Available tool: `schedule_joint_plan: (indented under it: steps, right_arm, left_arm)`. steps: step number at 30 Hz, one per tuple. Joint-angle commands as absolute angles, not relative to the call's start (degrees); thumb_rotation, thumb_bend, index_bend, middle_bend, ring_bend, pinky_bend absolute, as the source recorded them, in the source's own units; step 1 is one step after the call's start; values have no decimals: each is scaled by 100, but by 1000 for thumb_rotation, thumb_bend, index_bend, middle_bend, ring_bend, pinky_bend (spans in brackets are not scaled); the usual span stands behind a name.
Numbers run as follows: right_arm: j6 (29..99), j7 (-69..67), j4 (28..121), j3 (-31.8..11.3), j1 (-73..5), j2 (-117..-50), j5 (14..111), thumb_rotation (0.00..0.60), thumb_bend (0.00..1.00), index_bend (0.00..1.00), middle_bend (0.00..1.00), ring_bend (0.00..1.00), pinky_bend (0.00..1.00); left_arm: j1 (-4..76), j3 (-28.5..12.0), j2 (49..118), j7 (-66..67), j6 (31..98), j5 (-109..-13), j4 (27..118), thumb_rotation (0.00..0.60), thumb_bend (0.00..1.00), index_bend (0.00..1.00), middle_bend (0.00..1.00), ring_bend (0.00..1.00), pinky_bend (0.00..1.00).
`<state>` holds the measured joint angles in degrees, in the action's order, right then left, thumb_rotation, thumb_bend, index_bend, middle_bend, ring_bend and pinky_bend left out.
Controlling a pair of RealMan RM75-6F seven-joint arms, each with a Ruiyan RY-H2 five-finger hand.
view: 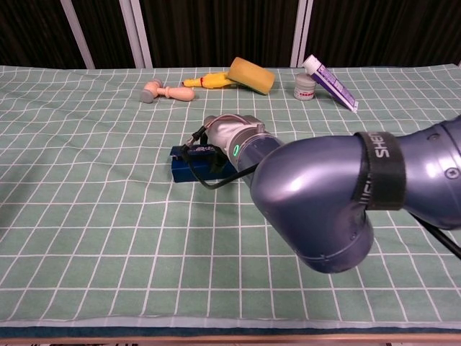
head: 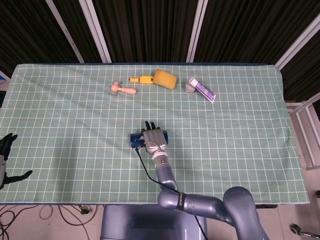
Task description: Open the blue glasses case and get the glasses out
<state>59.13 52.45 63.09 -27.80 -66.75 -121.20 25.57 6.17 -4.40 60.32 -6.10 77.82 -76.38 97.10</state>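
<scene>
Blue glasses case (head: pixel 135 138) sits mid-surface under the right robot hand (head: pixel 153 139), which lies flat on top, fingers extended over the lid, can't tell if it's actually gripping; left robot hand (head: pixel 6 150) idle, fingers spread, off the surface's (head: pixel 240 145) left edge; toys, sponge (head: pixel 165 78), tube along far side.
</scene>
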Motion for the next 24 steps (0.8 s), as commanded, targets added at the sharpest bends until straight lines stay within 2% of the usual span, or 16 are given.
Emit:
schedule_joint_plan:
  steps: [1,4,7,11,14,19,21,22,23,24]
  right_arm:
    - [5772,5244,6032,-2880,-6812,-12121,2560,600,712,280,0,0,240]
    - [5702,5235,5848,-2945,-6920,-12122,2606,600,696,262,0,0,240]
    - [5644,5161,5529,-3071,-7146,-12082,2835,600,634,220,0,0,240]
    - [5701,5028,5574,-3084,-7139,-11977,3003,600,566,150,0,0,240]
    - [5942,4979,6044,-3009,-6935,-11762,3102,600,545,129,0,0,240]
    - [6416,5050,7431,-2734,-6450,-11188,3237,600,511,111,8,4,240]
    - [6538,5099,7819,-2657,-6340,-11026,3251,600,507,110,70,63,269]
    - [6599,5111,8027,-2624,-6286,-10947,3253,600,504,110,140,133,315]
    - [6636,5114,8159,-2602,-6251,-10899,3256,600,502,113,219,221,377]
    - [6683,5114,8339,-2566,-6205,-10832,3267,600,501,123,334,357,471]
  left_arm:
    - [618,-442,6030,-614,7777,-7627,9713,600,0,0,0,0,0]
    - [619,-446,6031,-612,7776,-7620,9713,600,0,0,0,0,0]
    - [619,-449,6037,-589,7783,-7615,9713,600,0,0,0,0,0]
    - [617,-446,6042,-573,7789,-7621,9712,600,0,0,0,0,0]
    - [617,-435,6047,-554,7797,-7649,9710,600,0,0,0,0,0]
    - [602,-421,6054,-526,7838,-7687,9705,600,0,0,0,0,0]
    - [599,-418,6057,-522,7845,-7696,9704,600,0,0,0,0,0]
    - [598,-416,6058,-519,7848,-7701,9704,600,0,0,0,0,0]
    - [598,-415,6059,-517,7849,-7704,9703,600,0,0,0,0,0]
    - [599,-412,6061,-512,7848,-7708,9703,600,0,0,0,0,0]
